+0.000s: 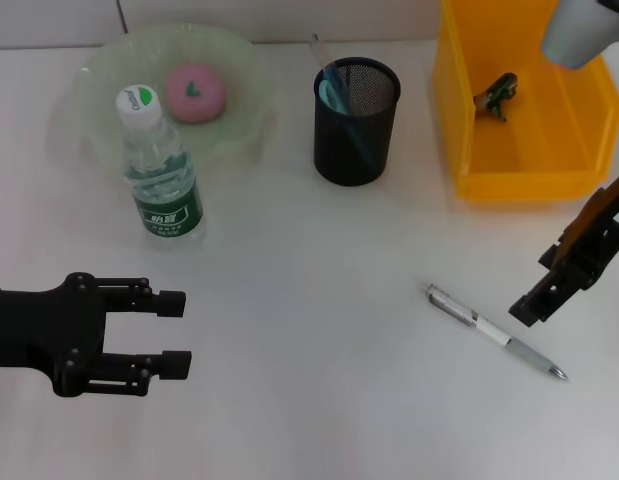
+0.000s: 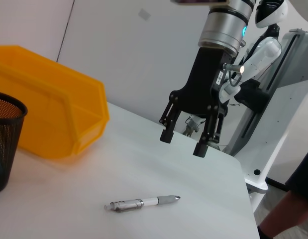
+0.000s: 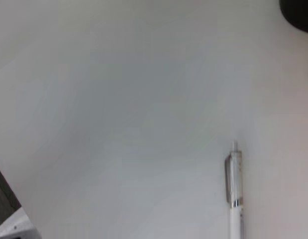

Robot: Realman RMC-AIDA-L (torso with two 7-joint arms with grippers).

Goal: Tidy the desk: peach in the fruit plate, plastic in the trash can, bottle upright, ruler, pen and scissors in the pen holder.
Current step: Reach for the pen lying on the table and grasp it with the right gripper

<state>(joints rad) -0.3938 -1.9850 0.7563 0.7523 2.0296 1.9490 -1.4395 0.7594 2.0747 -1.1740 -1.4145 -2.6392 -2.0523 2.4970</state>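
Note:
A silver and white pen lies flat on the white table at the right. My right gripper hangs open above and just right of it, holding nothing. My left gripper is open and empty low at the left. The pink peach sits in the green glass fruit plate. The bottle stands upright before the plate. The black mesh pen holder holds a light-blue-handled item and a thin clear strip. A dark piece lies in the yellow trash can.
The table's right edge runs close beyond the pen in the left wrist view. Bare white table lies between my two grippers and in front of the pen holder. A robot stand and a person's leg are off the table's right side.

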